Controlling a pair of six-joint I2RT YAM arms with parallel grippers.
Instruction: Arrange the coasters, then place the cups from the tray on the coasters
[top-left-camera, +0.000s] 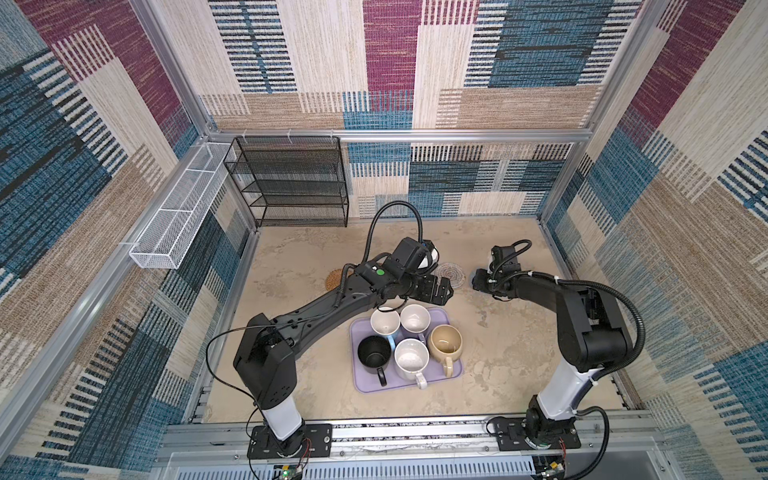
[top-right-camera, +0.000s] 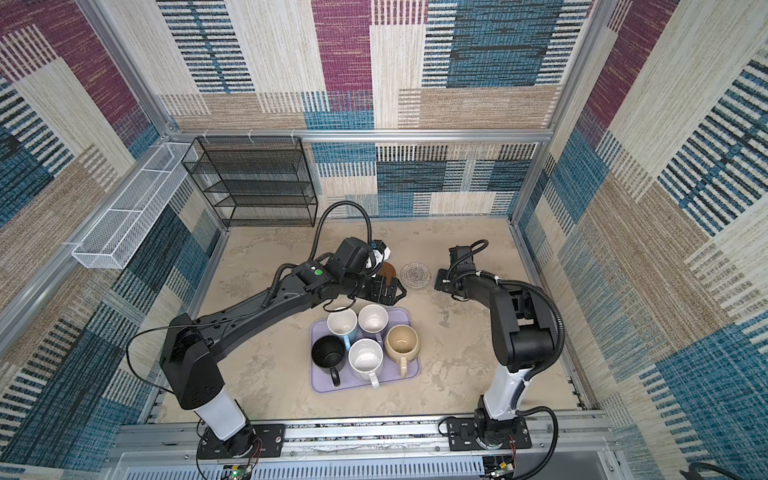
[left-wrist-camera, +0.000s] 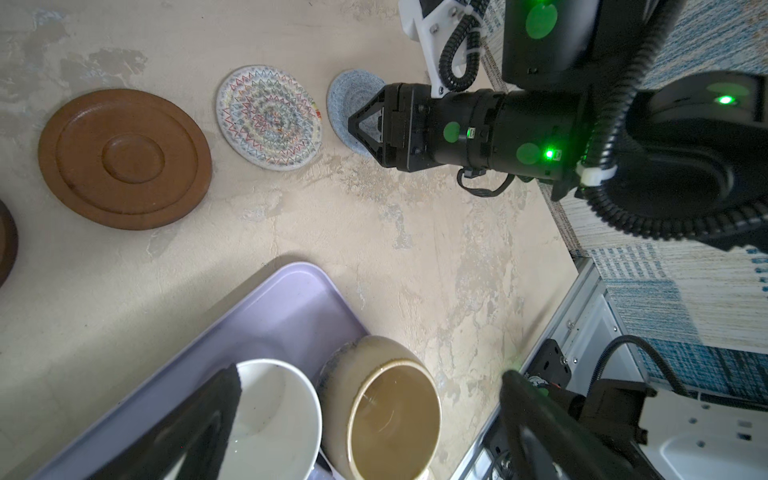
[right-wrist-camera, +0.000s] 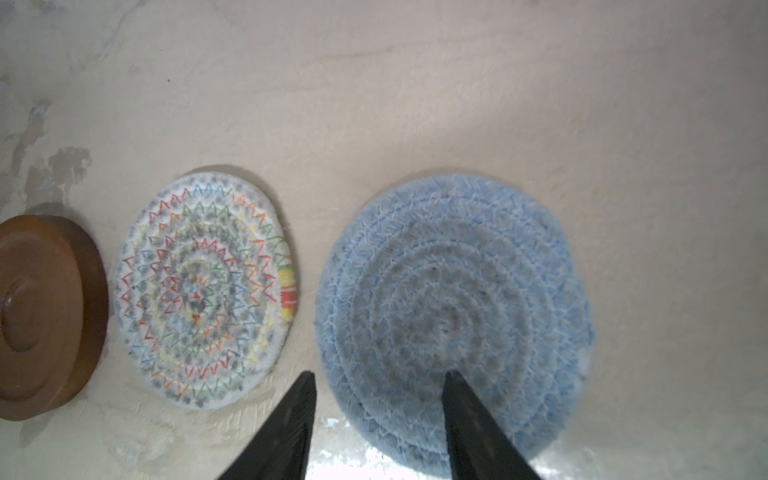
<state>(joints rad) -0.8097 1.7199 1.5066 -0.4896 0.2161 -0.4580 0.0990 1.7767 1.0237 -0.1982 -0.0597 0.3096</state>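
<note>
We see the tray (top-left-camera: 363, 384) on the counter (top-left-camera: 291, 374) carrying all five cups: light blue (top-left-camera: 384, 321), lavender (top-left-camera: 415, 318), black (top-left-camera: 374, 351), speckled white (top-left-camera: 411, 359) and beige (top-left-camera: 444, 340). Beyond the tray's far edge the coasters lie in a row: rattan (top-left-camera: 334, 279), two brown (left-wrist-camera: 124, 160), white crochet (left-wrist-camera: 269, 118), grey-blue (right-wrist-camera: 453, 316). Our left end effector (top-left-camera: 448, 293) hangs spread wide near that far edge, while the right end effector (right-wrist-camera: 379, 374), part spread and pinching nothing, sits low over the grey-blue one.

No text, brand, number or label can be read anywhere. The only marks are blank green round stickers (top-left-camera: 379, 273): one on the left arm (top-left-camera: 324, 303) behind its wrist, several on the right arm (left-wrist-camera: 490, 104) behind its wrist, beside two small green lights (left-wrist-camera: 549, 154).
</note>
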